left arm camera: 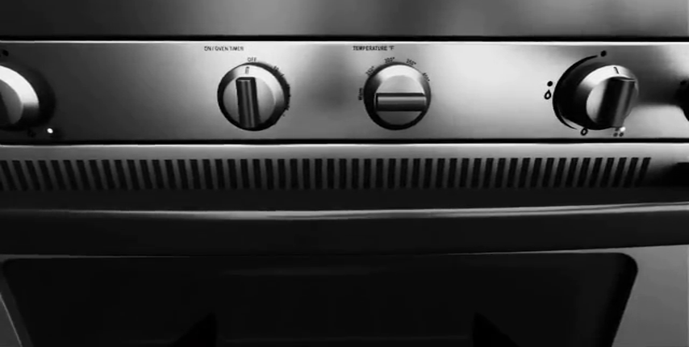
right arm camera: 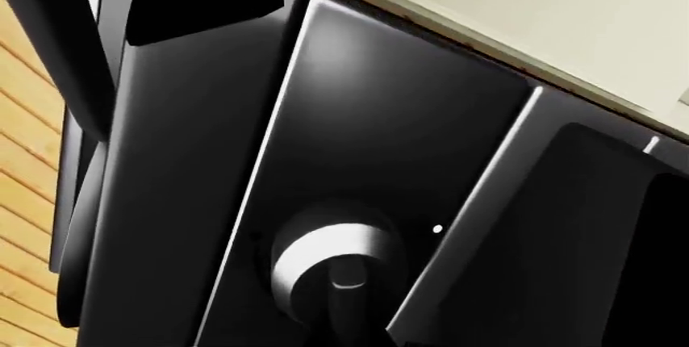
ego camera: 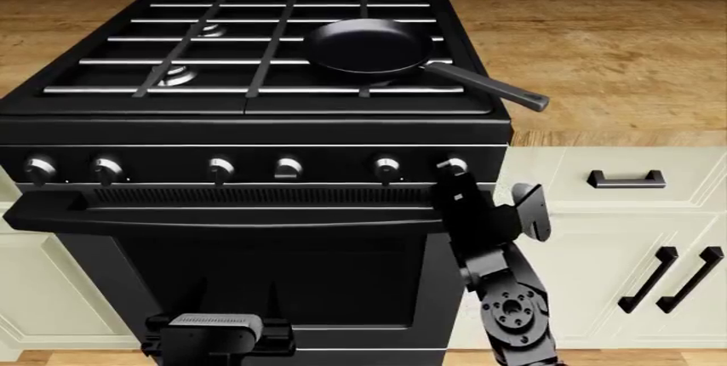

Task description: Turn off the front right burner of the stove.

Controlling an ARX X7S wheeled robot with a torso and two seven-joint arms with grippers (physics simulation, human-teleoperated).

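Burner control is the target: right tool (ego camera: pixel 491 200) sits nearly closed at the rightmost silver-faced knob (ego camera: pixel 452 166) on the black gas stove (ego camera: pixel 255 132); left tool's state can't be told.

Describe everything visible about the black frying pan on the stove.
The black frying pan is round and shallow, matte dark all over, with a long straight handle that ends in a greyish tip. It sits upright on the black grate bars over the right half of the black gas stove, toward the back. Its handle points forward and right, reaching past the cooktop's edge over the wooden countertop. The pan looks empty. Neither gripper touches it; only the grate does.
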